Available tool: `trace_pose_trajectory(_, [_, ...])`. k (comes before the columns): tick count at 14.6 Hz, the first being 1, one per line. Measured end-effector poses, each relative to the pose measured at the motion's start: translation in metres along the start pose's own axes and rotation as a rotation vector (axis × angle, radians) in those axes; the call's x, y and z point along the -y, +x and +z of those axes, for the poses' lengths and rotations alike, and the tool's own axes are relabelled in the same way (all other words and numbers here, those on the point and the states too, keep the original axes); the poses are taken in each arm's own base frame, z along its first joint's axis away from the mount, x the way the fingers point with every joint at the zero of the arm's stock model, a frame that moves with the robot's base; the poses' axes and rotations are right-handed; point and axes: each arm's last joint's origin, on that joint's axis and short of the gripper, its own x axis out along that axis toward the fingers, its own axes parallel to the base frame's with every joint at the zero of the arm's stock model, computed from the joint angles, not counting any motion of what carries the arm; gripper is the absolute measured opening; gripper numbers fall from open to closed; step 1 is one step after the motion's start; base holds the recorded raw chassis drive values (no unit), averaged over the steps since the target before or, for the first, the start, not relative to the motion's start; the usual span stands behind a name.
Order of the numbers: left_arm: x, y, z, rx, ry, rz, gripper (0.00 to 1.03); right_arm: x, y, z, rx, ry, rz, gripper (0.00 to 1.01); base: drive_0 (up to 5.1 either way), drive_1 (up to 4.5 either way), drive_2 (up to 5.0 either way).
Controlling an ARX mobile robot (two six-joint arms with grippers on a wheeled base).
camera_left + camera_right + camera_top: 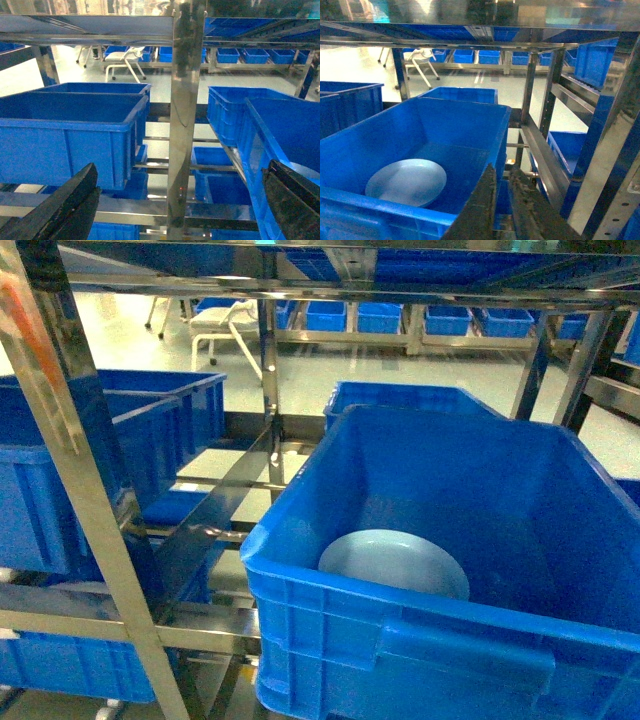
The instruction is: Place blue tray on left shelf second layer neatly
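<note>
Blue tray (pixel 520 510): in left shelf (pixel 85 490), holding pale plate (pixel 395 565).
Left gripper (pixel 185 210): wide open, empty.
Right gripper (pixel 502 210): closed, empty.

The tray (pixel 470 540) sits at the front of the left shelf (pixel 268 390), right of its middle upright, with a plate (pixel 395 562) lying inside near the front wall. Another crate (pixel 400 397) stands directly behind it (touching or not, unclear). Two crates (pixel 100 460) sit left of the upright.
</note>
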Motion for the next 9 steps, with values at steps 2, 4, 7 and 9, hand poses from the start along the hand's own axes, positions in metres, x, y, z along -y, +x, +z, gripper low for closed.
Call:
trace_pose_trajectory(2, [0.0000,0.0000,0.0000,0.000,0.000,0.000,0.98,0.0000,0.0000,0.0000,0.000,0.000,0.000,0.30,0.0,0.00,0.0])
trace_pose_trajectory(4, [0.0000,0.0000,0.0000,0.000,0.000,0.000,0.98,0.0000,0.0000,0.0000,0.000,0.000,0.000,0.59,0.0,0.00,0.0])
trace_pose_trajectory(7, [0.0000,0.0000,0.0000,0.000,0.000,0.000,0.98,0.0000,0.0000,0.0000,0.000,0.001,0.000,1.00,0.0,0.00,0.0])
trace_pose_trajectory(9, [0.0000,0.0000,0.0000,0.000,0.000,0.000,0.98,0.0000,0.0000,0.0000,0.000,0.000,0.000,0.98,0.0,0.00,0.0])
